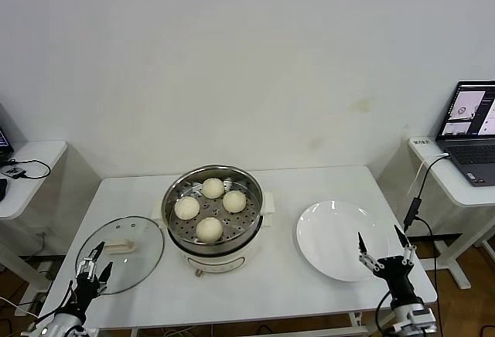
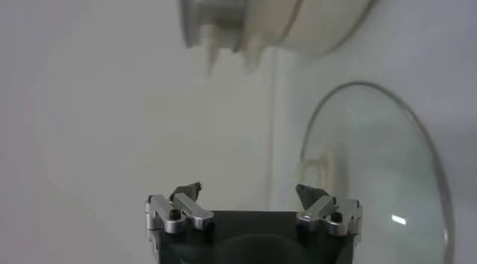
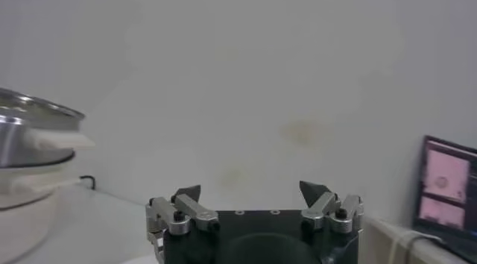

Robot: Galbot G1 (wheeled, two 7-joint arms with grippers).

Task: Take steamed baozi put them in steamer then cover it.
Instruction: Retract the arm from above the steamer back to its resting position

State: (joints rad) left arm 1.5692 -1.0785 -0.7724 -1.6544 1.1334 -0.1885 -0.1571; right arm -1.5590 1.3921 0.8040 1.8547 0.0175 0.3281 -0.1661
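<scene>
Glass cover [image 1: 120, 254] lies just beside the spread left hand [image 1: 94, 269]; right hand [image 1: 384, 250] spread by the plate [image 1: 332, 236].

The whole surface [image 1: 309, 190] is seen from above and in front by the head view, angled downward, with the steamer [image 1: 213, 212] at its centre. The left wrist view is set low and close behind the left end effector [image 2: 248, 192], facing the cover [image 2: 387, 168] and the steamer's base. The right wrist view is held nearly level behind the right end effector [image 3: 252, 191], facing the wall. The steamer is shared by all three views.
</scene>
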